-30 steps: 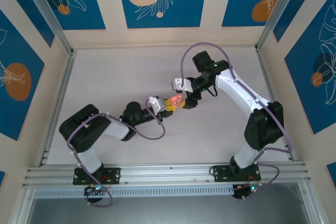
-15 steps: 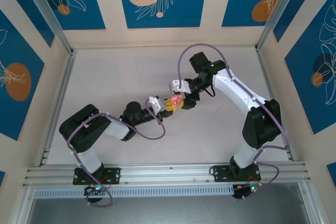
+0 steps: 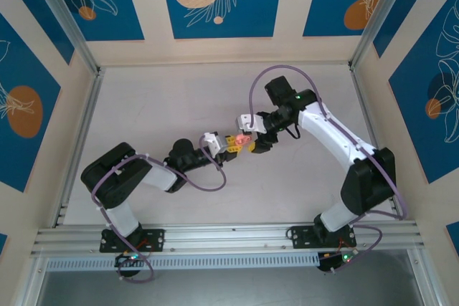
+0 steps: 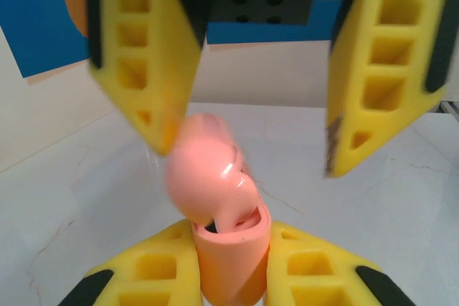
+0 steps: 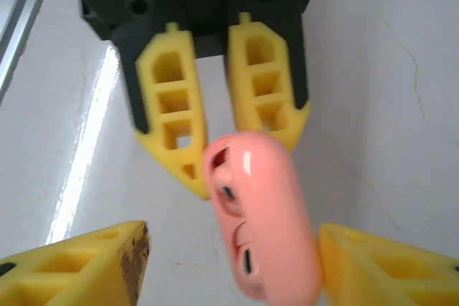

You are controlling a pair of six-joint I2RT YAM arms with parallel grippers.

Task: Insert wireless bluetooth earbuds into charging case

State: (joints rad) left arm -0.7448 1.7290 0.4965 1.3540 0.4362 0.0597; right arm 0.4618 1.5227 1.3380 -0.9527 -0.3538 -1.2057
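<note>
The left gripper (image 4: pixel 231 243) pinches the lower body of the pink charging case (image 4: pixel 229 274) between its yellow fingers and holds it roughly level above the middle of the worktop (image 3: pixel 179 105). The case's rounded lid (image 4: pixel 204 177) is hinged open and tilted back. The right gripper (image 5: pixel 231 233) faces it from the far right side with its fingers spread to either side of the case. One fingertip (image 4: pixel 166 134) is touching or just beside the lid and the other stands apart. In the right wrist view, small dark shapes (image 5: pixel 226 193) sit in the open side of the case. I cannot tell whether they are the earbuds.
</note>
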